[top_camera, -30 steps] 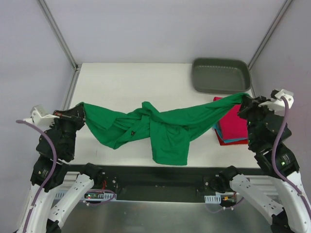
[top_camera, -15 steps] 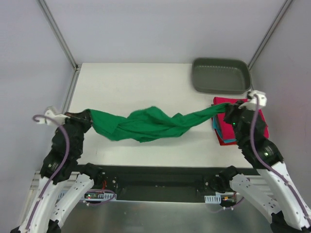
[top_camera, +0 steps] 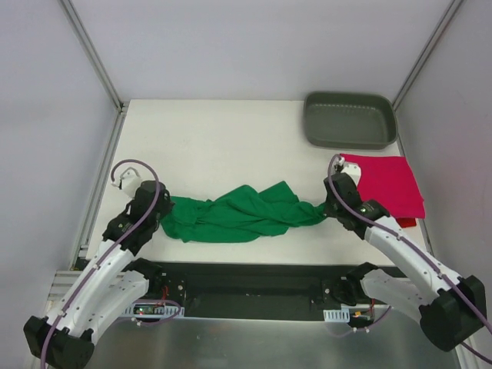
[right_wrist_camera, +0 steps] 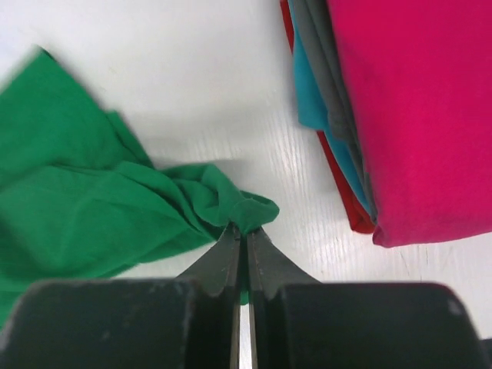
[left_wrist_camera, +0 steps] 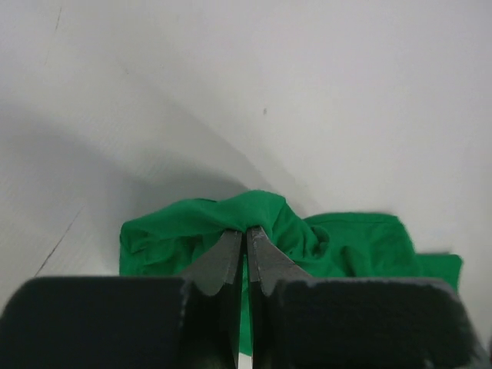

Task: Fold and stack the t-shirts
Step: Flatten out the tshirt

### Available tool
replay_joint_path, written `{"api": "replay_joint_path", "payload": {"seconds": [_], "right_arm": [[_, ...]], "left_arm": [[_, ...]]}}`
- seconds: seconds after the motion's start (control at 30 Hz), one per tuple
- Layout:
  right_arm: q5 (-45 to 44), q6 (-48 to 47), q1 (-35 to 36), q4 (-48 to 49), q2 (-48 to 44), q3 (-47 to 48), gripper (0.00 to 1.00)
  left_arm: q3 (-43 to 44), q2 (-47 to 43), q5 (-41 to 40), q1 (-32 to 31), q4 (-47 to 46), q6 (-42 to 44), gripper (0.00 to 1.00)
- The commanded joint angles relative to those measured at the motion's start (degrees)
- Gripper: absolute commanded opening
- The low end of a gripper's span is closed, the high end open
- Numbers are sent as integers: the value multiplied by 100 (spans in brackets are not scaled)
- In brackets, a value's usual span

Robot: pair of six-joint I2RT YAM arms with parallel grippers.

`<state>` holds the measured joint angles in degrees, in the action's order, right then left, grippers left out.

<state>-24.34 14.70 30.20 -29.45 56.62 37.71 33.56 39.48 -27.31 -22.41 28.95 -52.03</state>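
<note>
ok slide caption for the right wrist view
Right gripper shut on a corner of the green t-shirt, beside the folded stack

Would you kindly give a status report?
Both shut: left gripper and right gripper on green t-shirt ends. Shirt bunched on table, unfolded. Beside right gripper, folded stack.

White table (top_camera: pixel 215 146) bears green shirt (top_camera: pixel 231 217), folded stack (top_camera: pixel 388 184) (crimson-pink on top), grey tray (top_camera: pixel 350 123).

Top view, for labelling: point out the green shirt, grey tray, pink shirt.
Bright green cloth t-shirt (top_camera: pixel 238 215): top external, crumpled middle.
Grey plastic tray (top_camera: pixel 350 123): top external, bare floor.
Crimson-pink folded cloth t-shirt (top_camera: pixel 388 184): top external, upper face.
</note>
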Motion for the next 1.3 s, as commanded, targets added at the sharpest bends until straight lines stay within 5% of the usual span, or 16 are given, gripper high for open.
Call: {"api": "replay_joint_path", "payload": {"seconds": [0.0, 0.23, 0.57, 0.7, 1.07, 1.17, 1.27], "right_arm": [[-343, -230, -22, 37, -721, 789, 2], [-608, -740, -14, -702, -2056, 2203, 3], [1211, -925, -14, -913, -2832, 3953, 3], [1642, -828, -22, -957, -2753, 4191, 3], [44, -205, -22, -975, -1673, 2910, 10], [-1, 76, -75, -844, -1015, 2216, 14], [498, 191, -521, -519, -32, 1766, 34]], "left_arm": [[747, -642, -362, 35, -179, -44, 0], [2266, -1531, -705, 35, -214, 561, 0], [4447, -1444, -293, 35, -636, 1615, 0], [4931, -1163, -731, 35, -899, 2047, 0], [4827, 1560, -2550, 123, -1917, 3576, 0], [4695, 2622, -1973, 640, -1990, 3394, 0], [4851, 4131, -1252, 1405, -2104, 2998, 3]]}}
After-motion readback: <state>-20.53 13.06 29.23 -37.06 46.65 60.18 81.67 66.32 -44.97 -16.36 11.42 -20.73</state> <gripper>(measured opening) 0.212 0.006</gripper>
